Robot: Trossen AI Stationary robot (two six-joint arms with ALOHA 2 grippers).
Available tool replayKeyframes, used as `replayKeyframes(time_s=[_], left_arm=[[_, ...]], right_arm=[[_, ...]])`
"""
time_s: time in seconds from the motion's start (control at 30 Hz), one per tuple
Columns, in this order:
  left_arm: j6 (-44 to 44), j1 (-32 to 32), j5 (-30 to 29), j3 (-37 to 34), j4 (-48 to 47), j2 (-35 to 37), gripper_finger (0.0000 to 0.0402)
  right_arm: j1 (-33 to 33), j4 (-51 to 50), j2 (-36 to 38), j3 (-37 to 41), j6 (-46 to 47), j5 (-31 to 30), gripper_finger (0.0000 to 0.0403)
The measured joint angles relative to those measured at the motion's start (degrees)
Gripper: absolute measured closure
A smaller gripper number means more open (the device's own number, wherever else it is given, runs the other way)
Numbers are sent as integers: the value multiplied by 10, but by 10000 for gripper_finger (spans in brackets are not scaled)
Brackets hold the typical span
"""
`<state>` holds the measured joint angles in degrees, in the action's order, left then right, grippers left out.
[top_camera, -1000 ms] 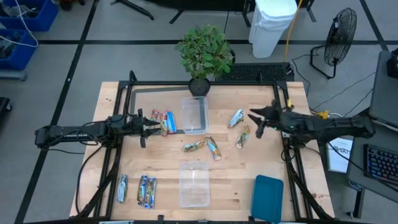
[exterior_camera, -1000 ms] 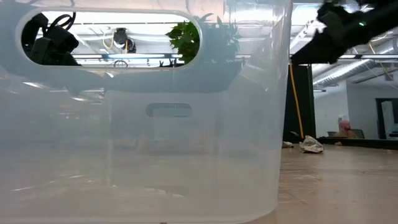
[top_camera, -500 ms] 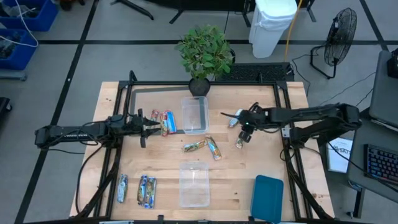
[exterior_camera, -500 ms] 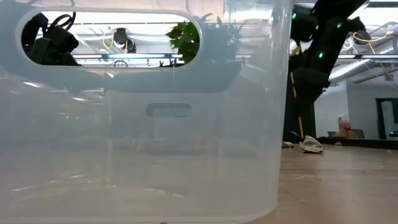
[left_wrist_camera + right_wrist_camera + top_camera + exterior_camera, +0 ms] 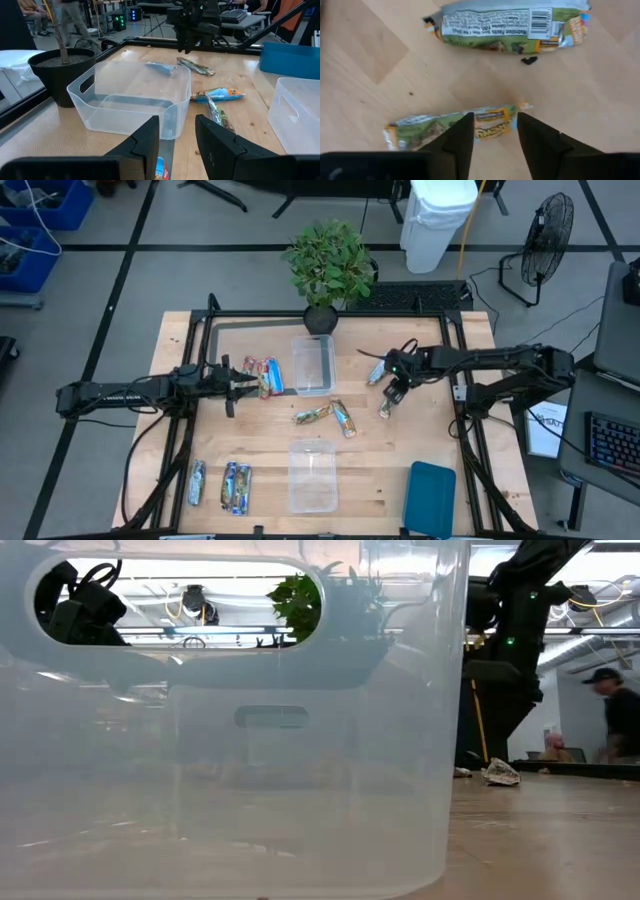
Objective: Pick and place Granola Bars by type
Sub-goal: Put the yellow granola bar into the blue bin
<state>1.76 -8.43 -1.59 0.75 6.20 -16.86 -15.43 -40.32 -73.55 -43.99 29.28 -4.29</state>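
Note:
Granola bars lie scattered on the wooden table: three red and blue ones [image 5: 265,375] just in front of my left gripper [image 5: 246,380], two mid-table [image 5: 313,414] [image 5: 344,418], and several near the front left [image 5: 236,486]. My left gripper [image 5: 176,122] is open and level, touching nothing. My right gripper [image 5: 393,383] hangs open, pointing steeply down over two bars on the right. In its wrist view its fingers straddle the green-gold bar [image 5: 455,127] without touching, and a silvery-green bar [image 5: 510,27] lies beyond.
A clear tub [image 5: 313,365] stands mid-table at the back, and a second one [image 5: 312,476] stands near the front and fills the low view [image 5: 230,740]. A teal tray [image 5: 431,498] lies front right. A potted plant [image 5: 330,270] stands at the far edge. A person [image 5: 615,710] is in the room behind.
My right gripper has sunk. It has tipped from near level to pointing steeply down, and now hangs over the two bars on the right. My left arm has kept still.

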Motion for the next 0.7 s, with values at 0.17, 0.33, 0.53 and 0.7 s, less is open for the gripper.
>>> replayKeyframes(time_s=[0.17, 0.33, 0.53, 0.7], left_arm=[[0, 0, 0, 0, 0, 0, 270], [0, 0, 0, 0, 0, 0, 270], [0, 0, 0, 0, 0, 0, 270], [0, 0, 0, 0, 0, 0, 270]], right_arm=[[-13, -11, 0, 0, 11, 0, 195], [-25, -20, -20, 0, 44, -1, 173], [-25, -5, -66, 0, 75, 0, 179], [-25, 12, -89, 0, 97, 1, 180]])
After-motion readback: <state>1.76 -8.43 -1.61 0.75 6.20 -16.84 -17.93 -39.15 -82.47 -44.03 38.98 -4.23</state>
